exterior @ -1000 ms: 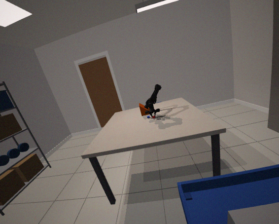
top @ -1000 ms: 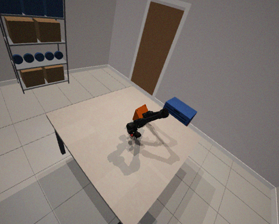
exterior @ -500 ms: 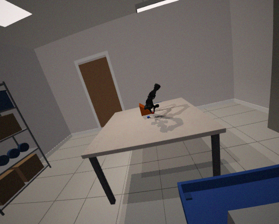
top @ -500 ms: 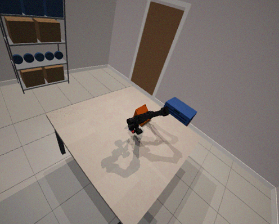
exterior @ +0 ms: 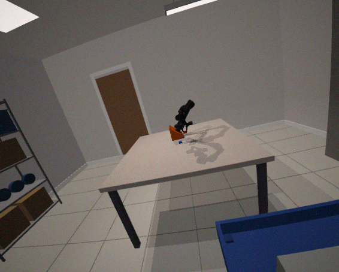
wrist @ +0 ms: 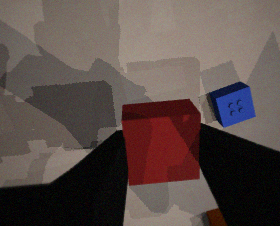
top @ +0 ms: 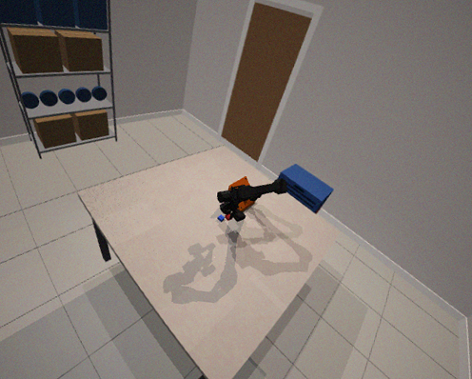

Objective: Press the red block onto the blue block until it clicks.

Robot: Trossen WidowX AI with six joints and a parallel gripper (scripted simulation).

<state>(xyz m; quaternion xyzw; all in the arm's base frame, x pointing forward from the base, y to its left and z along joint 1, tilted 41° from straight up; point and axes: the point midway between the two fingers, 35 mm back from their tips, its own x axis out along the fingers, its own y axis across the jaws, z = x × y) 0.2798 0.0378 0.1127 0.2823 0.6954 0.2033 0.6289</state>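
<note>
The red block point(top: 228, 216) point(exterior: 185, 132) point(wrist: 162, 150) is held between the two dark fingers of my gripper point(wrist: 162, 155), which is shut on it. The block is raised above the table top. The blue block point(top: 220, 217) point(exterior: 180, 142) point(wrist: 236, 106) stands on the table, apart from the red block, and shows at the upper right in the wrist view, with small studs on its top. The underside of the red block is hidden in the wrist view.
The table point(top: 161, 232) point(exterior: 144, 168) carries the arm's shadows. An orange wedge-shaped thing point(top: 241, 182) point(exterior: 176, 133) stands right by the arm, and a bit of orange point(wrist: 216, 217) shows at the wrist view's bottom edge. A blue cabinet point(top: 307, 183) is beyond the table.
</note>
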